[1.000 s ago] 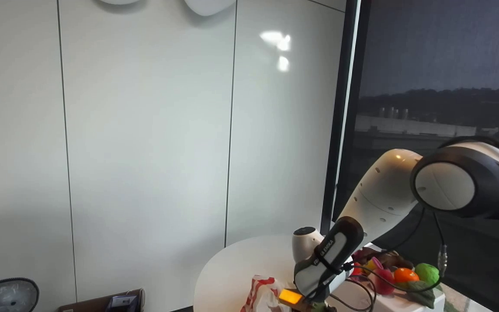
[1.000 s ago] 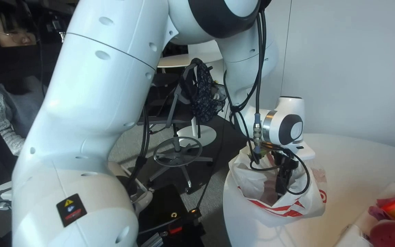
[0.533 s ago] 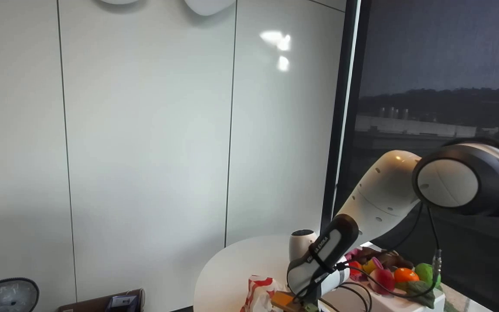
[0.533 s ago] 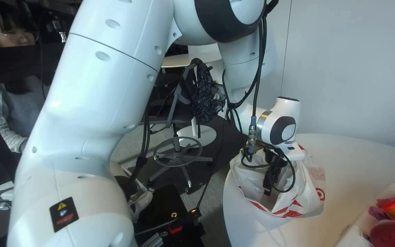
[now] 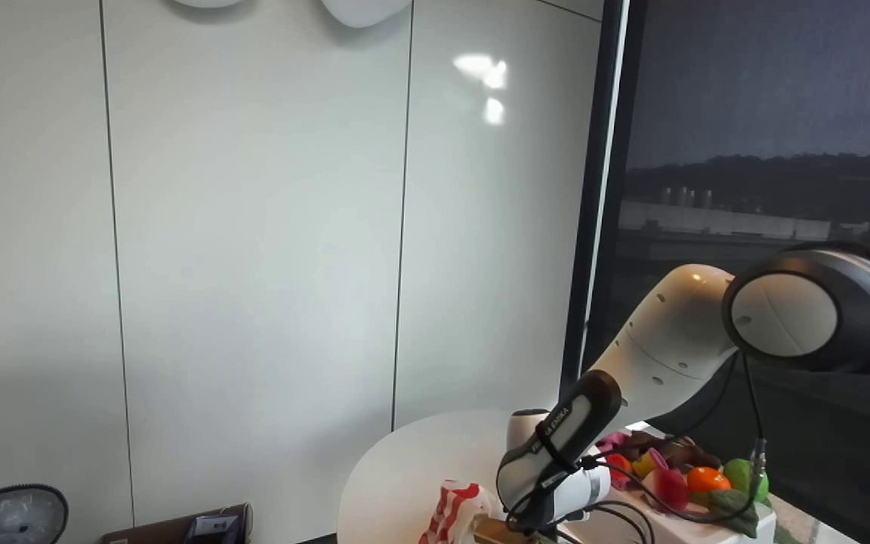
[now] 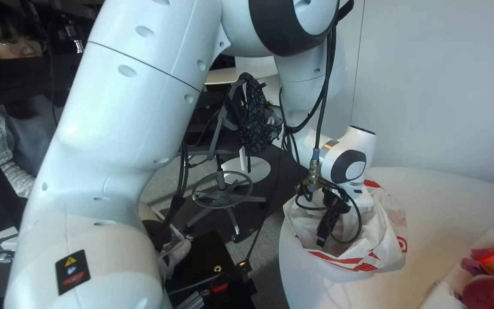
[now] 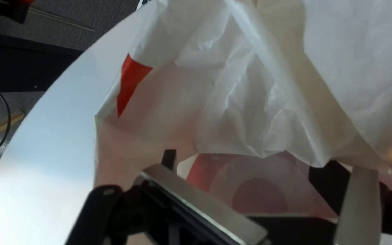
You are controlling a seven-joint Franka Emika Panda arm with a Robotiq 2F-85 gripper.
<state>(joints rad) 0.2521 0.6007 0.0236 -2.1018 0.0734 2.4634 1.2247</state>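
Observation:
A white plastic bag with red print stands open on the round white table, in both exterior views (image 6: pixel 390 246) (image 5: pixel 454 510). My gripper (image 6: pixel 329 223) reaches down into the bag's mouth, tilted, with its fingers toward the table's edge side. In the wrist view the two fingers of the gripper (image 7: pixel 250 173) are far apart, with no object between them. The bag (image 7: pixel 216 112) fills most of that view. A crumpled fold hangs in front of the jaws and partly covers the right finger. A red ring-and-dot print shows between the fingers. The bag's bottom is hidden.
The white table (image 6: pixel 440 206) ends close beside the bag. Colourful fruit-like items, including an orange one (image 5: pixel 707 479) and a red one (image 6: pixel 489 292), lie on a white box (image 5: pixel 737 533). Black cables hang along the arm. A chair with a backpack (image 6: pixel 253 116) stands beyond.
My gripper has shifted sideways inside the bag's mouth, left in both exterior views. It is more tilted now, and the wrist sits slightly lower. The bag's rim moved slightly.

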